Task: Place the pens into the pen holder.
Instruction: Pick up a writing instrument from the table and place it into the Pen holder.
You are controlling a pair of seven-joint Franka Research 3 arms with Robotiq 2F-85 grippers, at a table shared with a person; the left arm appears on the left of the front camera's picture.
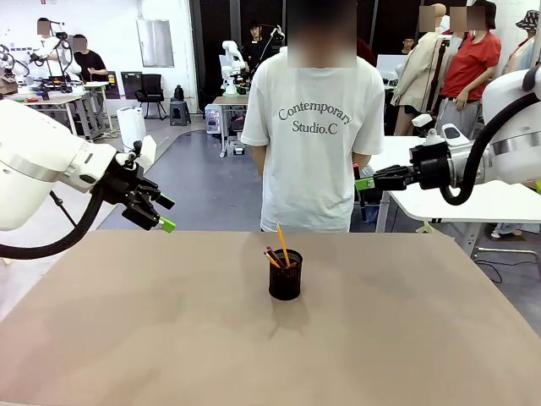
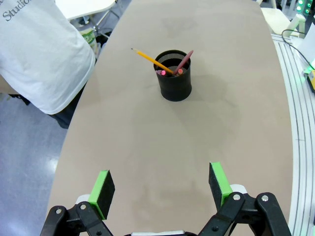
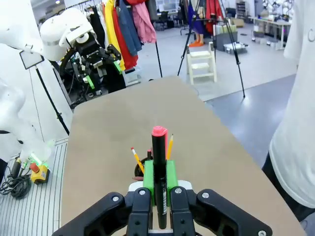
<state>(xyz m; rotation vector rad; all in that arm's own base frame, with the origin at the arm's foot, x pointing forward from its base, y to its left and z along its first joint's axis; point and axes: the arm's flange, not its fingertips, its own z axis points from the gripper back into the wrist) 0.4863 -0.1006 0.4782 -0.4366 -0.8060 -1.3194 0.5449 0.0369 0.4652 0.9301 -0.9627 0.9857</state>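
The black mesh pen holder (image 1: 285, 277) stands mid-table, in front of the person. A yellow-orange pen (image 1: 281, 243) and a reddish-brown pen (image 2: 185, 60) lean inside it. My right gripper (image 3: 159, 171) is shut on the black pen with the red tip (image 3: 159, 147), held upright between its green pads. It hovers off the table's far right (image 1: 365, 182), above and well away from the holder (image 3: 139, 172). My left gripper (image 2: 160, 189) is open with nothing between its fingers. It is raised over the table's far left corner (image 1: 166, 213).
A person in a white T-shirt (image 1: 317, 144) stands at the far edge, right behind the holder. The brown tabletop (image 1: 169, 321) is bare around the cup. A white table (image 1: 473, 199) stands behind my right arm.
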